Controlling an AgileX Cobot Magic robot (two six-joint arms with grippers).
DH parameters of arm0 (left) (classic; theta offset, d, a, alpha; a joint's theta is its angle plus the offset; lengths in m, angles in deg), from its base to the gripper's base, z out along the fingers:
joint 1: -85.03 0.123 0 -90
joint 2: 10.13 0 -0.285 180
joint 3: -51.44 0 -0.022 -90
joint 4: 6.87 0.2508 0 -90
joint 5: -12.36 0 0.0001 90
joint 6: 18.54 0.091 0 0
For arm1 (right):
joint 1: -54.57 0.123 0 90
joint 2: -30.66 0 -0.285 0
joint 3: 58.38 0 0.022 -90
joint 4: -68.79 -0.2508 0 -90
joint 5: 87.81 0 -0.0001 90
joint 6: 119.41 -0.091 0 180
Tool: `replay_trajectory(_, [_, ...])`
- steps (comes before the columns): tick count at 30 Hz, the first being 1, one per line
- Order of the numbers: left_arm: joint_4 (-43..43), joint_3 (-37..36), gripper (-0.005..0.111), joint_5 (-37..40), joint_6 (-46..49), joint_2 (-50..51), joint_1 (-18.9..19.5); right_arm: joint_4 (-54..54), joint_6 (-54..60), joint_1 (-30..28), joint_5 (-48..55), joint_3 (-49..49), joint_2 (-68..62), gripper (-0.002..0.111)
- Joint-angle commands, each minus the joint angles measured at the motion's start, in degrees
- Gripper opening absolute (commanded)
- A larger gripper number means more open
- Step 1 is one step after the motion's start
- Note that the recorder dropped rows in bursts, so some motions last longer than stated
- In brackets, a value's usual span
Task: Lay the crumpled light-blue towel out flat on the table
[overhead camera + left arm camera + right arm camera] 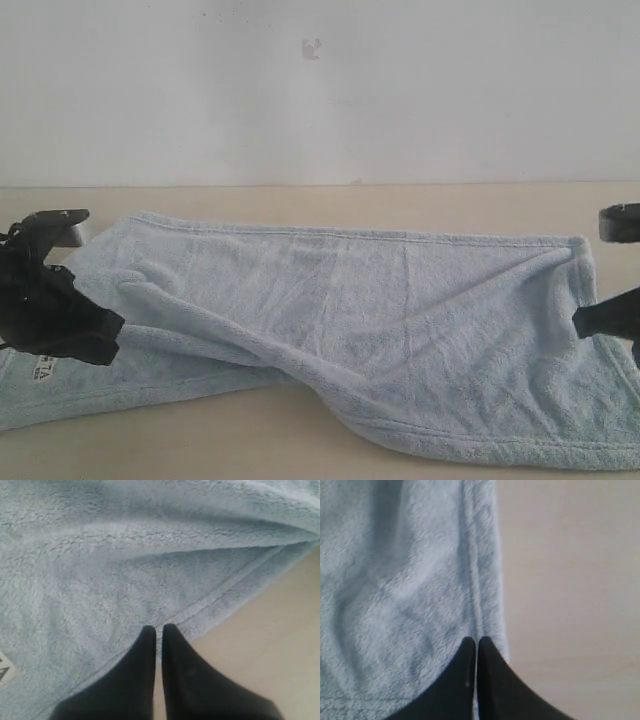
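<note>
The pale-blue towel (400,320) lies stretched lengthwise across the beige table (300,205), with a long diagonal fold running from the left down to the front right. Its white label (42,370) shows near the front-left corner. My left gripper (98,338) hovers above the towel's left end. Its black fingertips (146,632) are pressed together above the hemmed edge of the towel (125,580). At the far right edge, my right gripper (582,320) hovers above the towel's right hem, and wrinkles fan out from it. The right gripper (476,641) is shut above the hem of the towel (410,580).
A plain white wall (320,90) rises behind the table's far edge. Bare tabletop (200,440) shows in front of the towel and beyond its right hem (570,605). The towel's front-right part reaches the bottom of the exterior view.
</note>
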Motion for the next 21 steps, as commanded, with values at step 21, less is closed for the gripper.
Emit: replay_trajectory(21, [10.14,-4.83,0.004,-10.64,-1.96,9.04,0.08,-6.81,8.00,-0.04,-15.55,-9.31,-11.32,0.001])
